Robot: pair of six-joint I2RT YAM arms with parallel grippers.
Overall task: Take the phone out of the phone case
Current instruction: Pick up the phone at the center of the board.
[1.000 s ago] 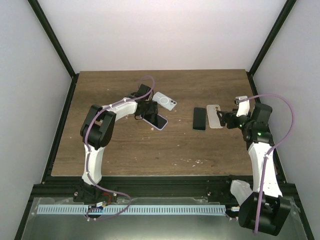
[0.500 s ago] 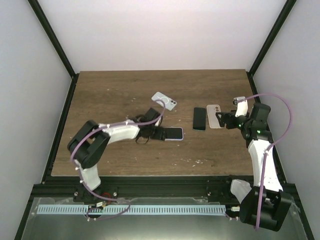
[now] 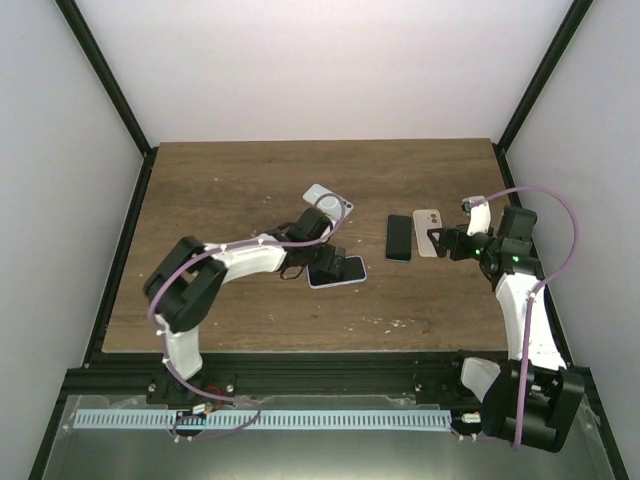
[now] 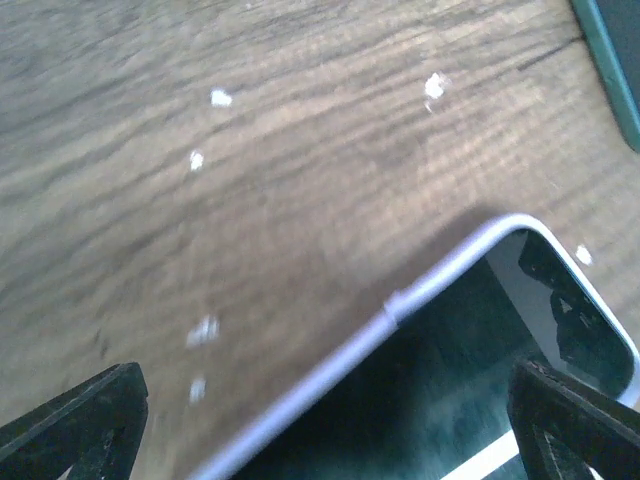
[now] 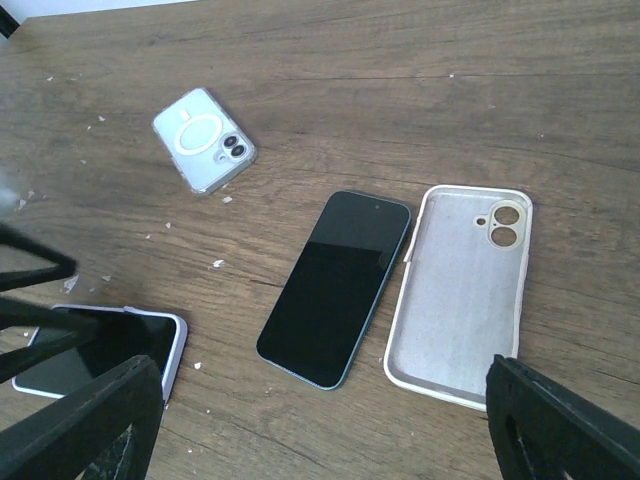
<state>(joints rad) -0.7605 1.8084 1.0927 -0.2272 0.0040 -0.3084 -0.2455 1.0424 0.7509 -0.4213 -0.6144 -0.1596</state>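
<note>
Phones point(image 5: 335, 287) point(image 5: 204, 140) point(image 5: 120, 345), three in all, empty case point(image 5: 460, 295), one

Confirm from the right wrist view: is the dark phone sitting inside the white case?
No, the dark phone lies beside the white case, which is empty with its inside facing up.

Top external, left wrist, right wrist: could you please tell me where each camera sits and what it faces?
Top external: above and behind the bases, looking down on the table; both arms show.
Left wrist: low over the lavender-cased phone, at its corner; left fingertips show.
Right wrist: tilted down over the dark phone and empty white case; right fingertips show.
Shared: all three see the lavender-cased phone.
</note>
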